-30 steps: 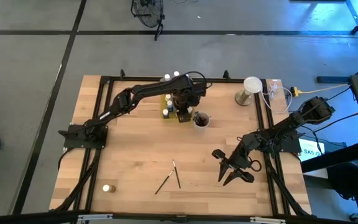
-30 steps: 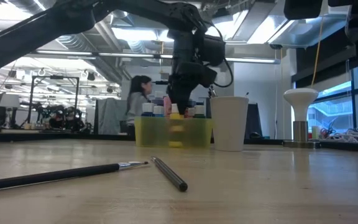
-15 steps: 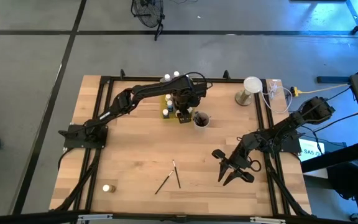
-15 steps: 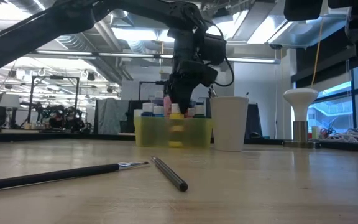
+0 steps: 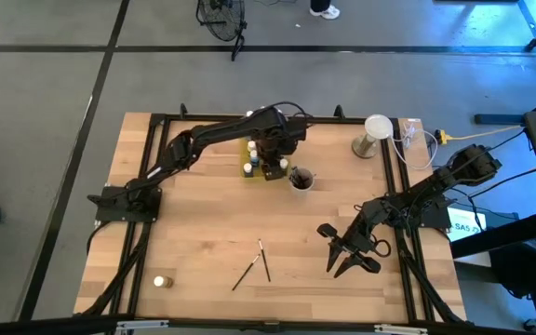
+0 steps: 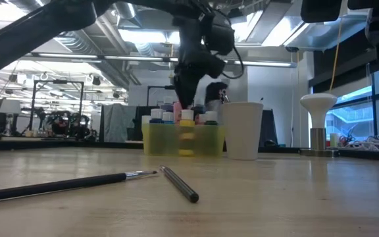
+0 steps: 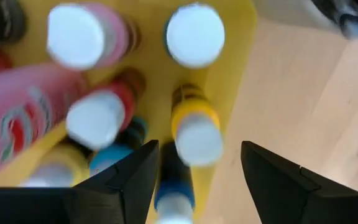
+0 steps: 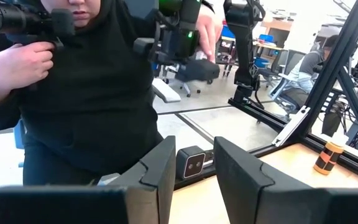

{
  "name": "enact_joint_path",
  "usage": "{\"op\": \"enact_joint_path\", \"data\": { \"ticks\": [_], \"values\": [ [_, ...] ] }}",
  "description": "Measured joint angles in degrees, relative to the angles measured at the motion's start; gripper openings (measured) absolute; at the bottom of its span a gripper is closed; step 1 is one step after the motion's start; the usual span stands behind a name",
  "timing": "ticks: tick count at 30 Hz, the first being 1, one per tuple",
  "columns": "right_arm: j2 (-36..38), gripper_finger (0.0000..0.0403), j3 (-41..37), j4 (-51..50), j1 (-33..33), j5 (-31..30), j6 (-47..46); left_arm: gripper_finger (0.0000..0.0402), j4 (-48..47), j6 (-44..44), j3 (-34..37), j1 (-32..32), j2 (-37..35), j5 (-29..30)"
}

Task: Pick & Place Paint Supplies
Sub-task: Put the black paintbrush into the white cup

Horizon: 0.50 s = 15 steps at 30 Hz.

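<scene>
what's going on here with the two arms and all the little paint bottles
The left gripper is over the yellow tray at the far side of the table, fingers open above the paint bottles standing in it and holding nothing. A cup with brushes in it stands beside the tray. Two brushes lie loose on the wood near the front, and one small bottle sits alone at the front left. The right gripper waits at the right side, empty.

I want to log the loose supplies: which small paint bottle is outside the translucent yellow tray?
The white-capped bottle standing alone near the table's front-left corner; the others sit in the tray.
</scene>
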<state>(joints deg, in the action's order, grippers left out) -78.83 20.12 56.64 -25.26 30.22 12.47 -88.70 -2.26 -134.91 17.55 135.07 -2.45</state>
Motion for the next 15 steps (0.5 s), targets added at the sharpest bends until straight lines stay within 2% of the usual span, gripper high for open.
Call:
{"op": "enact_joint_path", "data": {
  "ticks": [5, 8, 12, 15],
  "values": [
    [0.0, 0.0112, 0.0, 0.2, 0.09, -0.06, 0.31, 0.0223, -1.28, 4.93, 0.0, -1.9, -2.94, -0.42],
    [0.0, 0.0112, 0.0, 0.26, 0.09, -1.96, 0.42, 0.0223, -1.32, 7.87, 0.0, -4.45, -4.55, -2.72],
    [0.0, 0.0112, 0.0, 0.11, 0.05, -4.07, -0.39, 0.0222, -1.3, 11.12, 0.0, -9.84, -6.1, -6.36],
    [0.0, 0.0112, 0.0, 0.11, 0.01, -4.54, -2.83, 0.0223, -1.32, 13.66, 0.0, -15.3, -6.78, -6.31]
  ]
}}
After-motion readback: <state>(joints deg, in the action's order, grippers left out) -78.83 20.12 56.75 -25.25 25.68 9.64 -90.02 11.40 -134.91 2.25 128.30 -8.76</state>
